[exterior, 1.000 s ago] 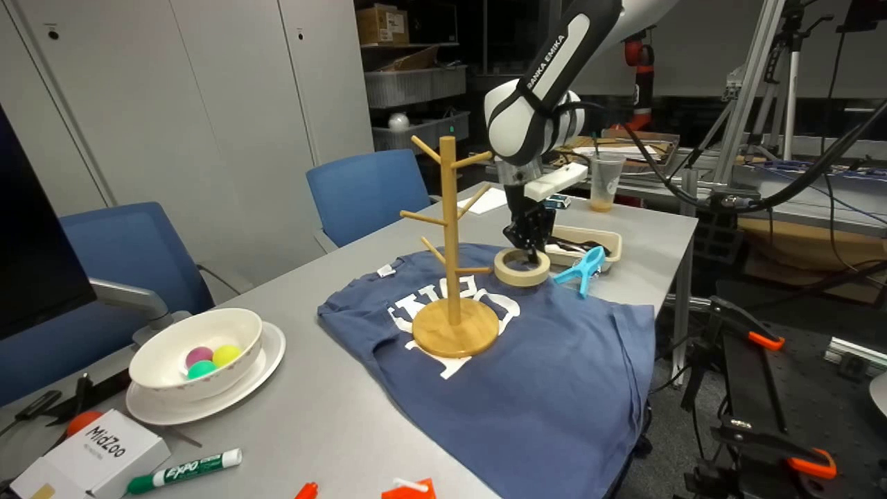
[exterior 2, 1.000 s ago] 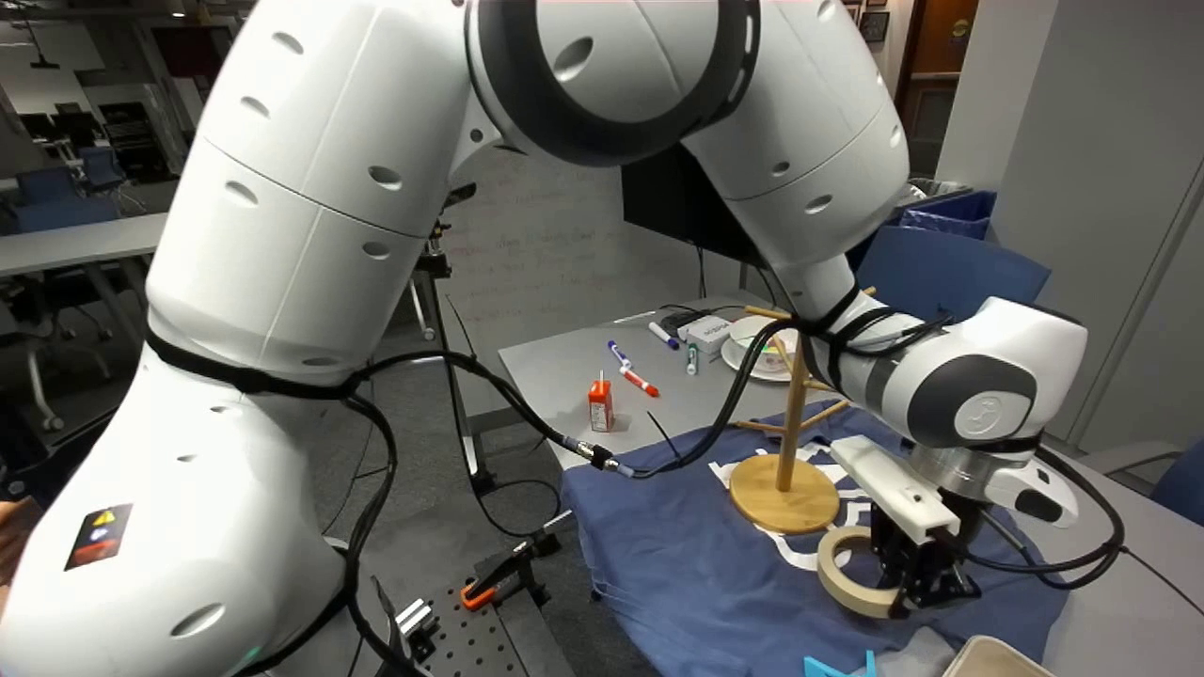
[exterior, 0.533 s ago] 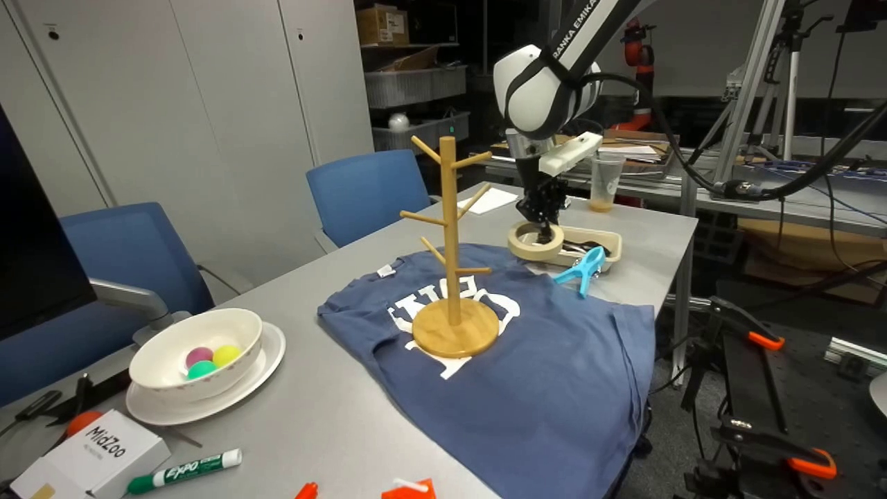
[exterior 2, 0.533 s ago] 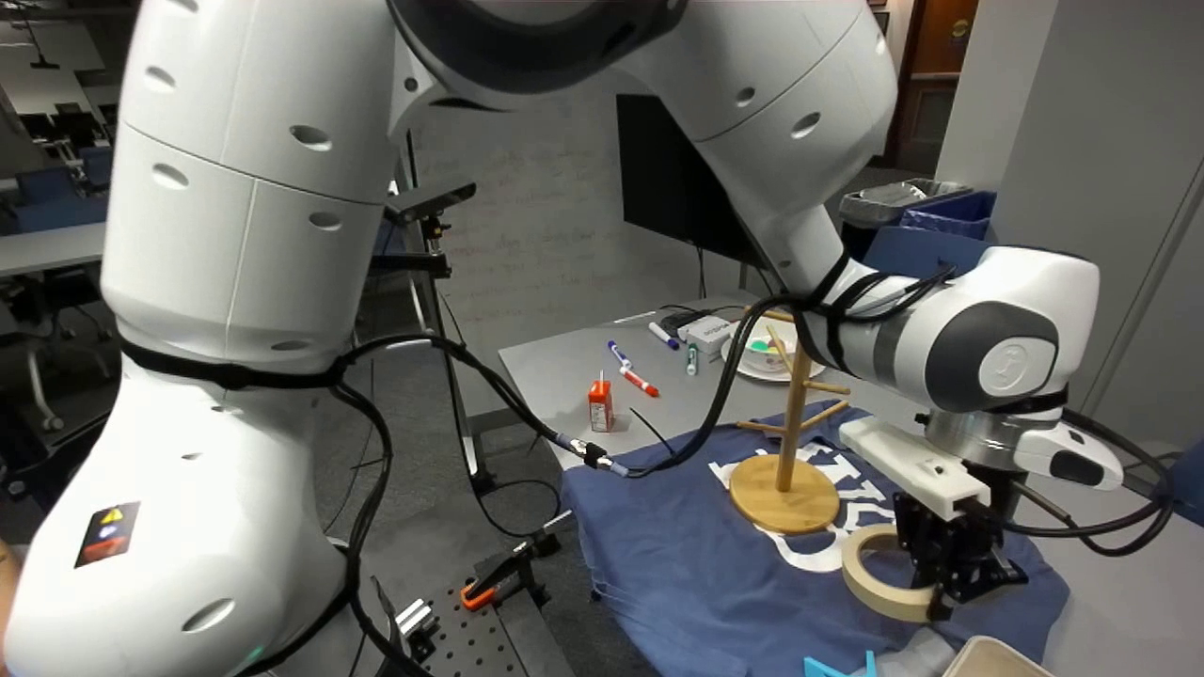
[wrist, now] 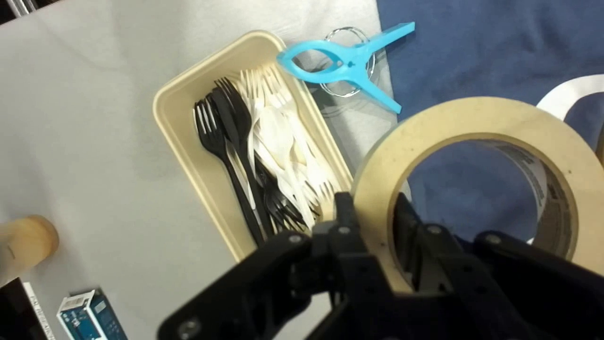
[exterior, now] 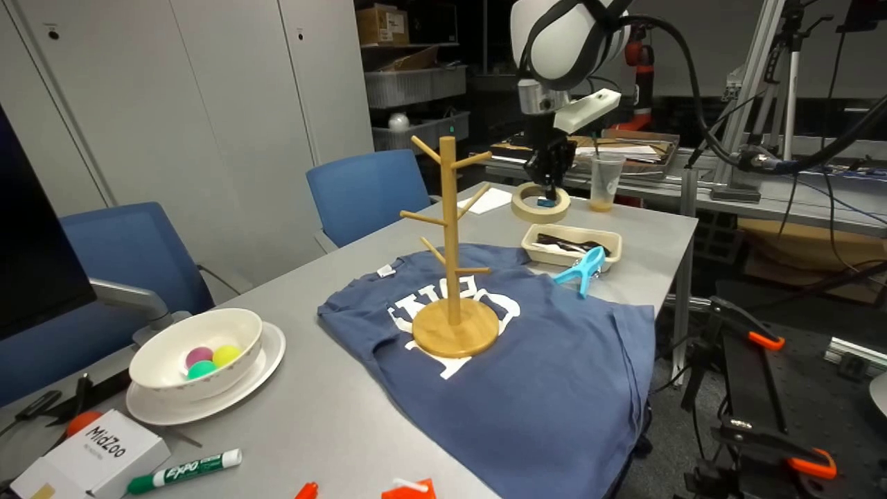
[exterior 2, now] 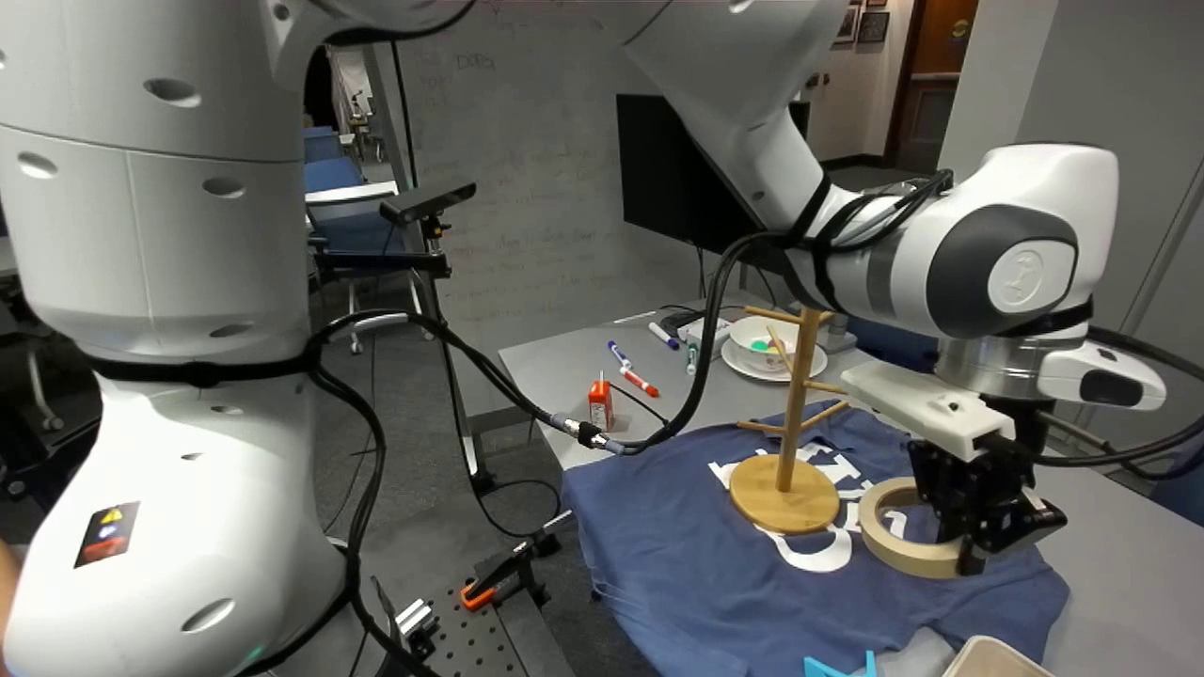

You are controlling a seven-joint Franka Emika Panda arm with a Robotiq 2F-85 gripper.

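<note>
Now black two-fingered gripper (wrist: 375,210) clamps round beige masking-tape roll (wrist: 465,115) at roll's eight o'clock, wrist view; lopsided pinch, jolt could twist it loose.

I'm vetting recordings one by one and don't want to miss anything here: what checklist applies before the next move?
1. Jaws shut on the tape roll: ok, they pinch its wall.
2. Tape roll off the table: ok, held in the air.
3. Grip firm enough: cannot tell.
4. Wooden stand upright: ok, on the shirt.
5. Its pegs bare: ok.
6. Shirt smooth: not ok, creased.
</note>
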